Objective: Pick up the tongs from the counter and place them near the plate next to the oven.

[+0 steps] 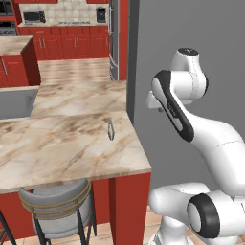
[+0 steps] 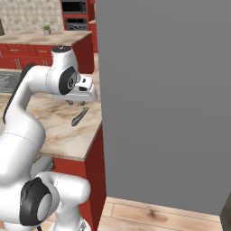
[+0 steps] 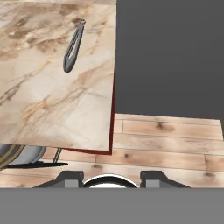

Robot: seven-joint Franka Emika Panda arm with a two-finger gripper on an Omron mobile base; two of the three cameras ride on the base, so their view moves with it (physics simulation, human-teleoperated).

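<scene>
On the beige, brown-veined stone tabletop (image 1: 72,139) in my left base view, the slim grey metal tongs (image 1: 110,129) lie flat near its right edge, toward three o'clock of the slab, with nothing touching them. My white arm rises well to the right of them, apart from the tabletop, in front of a tall grey wall panel (image 1: 191,28). A grey round-backed stool (image 1: 60,208) sits tucked under the slab at six o'clock.

In my right base view, the tongs (image 2: 79,117) rest on the tabletop (image 2: 63,131) just below my hand, whose jaws (image 2: 76,103) hang above them without contact.

In my hand view, the tongs (image 3: 73,46) sit up at eleven o'clock on the tabletop (image 3: 52,96), their two arms joined at the far end. My jaws (image 3: 111,177) point at the wooden floor (image 3: 166,144) past the slab's edge; they are wide open and hold nothing.

By my judgement the task is at its very start: the tongs are not yet picked up, and the carry to the plate and oven is all left to do.
</scene>
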